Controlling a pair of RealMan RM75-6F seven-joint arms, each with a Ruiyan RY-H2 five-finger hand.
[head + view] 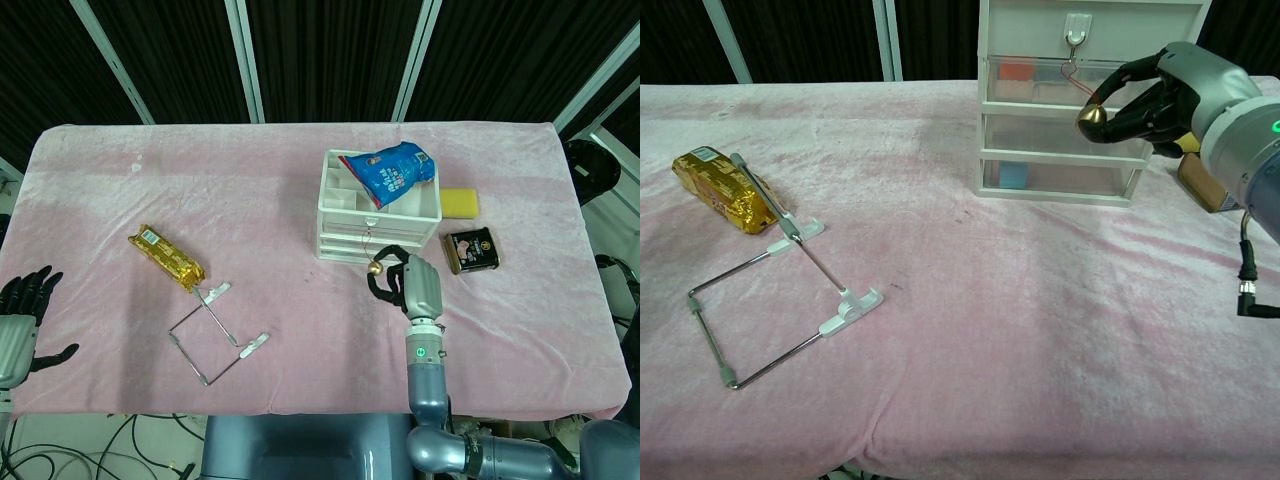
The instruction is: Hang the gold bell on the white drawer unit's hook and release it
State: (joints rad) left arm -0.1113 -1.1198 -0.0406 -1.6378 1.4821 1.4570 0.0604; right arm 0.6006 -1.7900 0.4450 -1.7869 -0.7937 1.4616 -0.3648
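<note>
The white drawer unit [372, 222] [1060, 130] stands right of the table's middle, its hook [1073, 32] on the front near the top. My right hand [408, 280] [1160, 98] is just in front of the drawers and pinches the gold bell [376, 267] [1090, 117] at its fingertips. The bell's thin red loop [1077, 80] runs up from the bell to the hook and looks caught on it. My left hand [22, 305] hovers off the table's left edge, fingers apart and holding nothing.
A blue snack bag [396, 172] lies on top of the drawer unit. A yellow sponge [460, 201] and a dark tin [470, 250] sit to its right. A gold snack bar [170, 256] and a wire frame with white clips [215, 335] lie at left.
</note>
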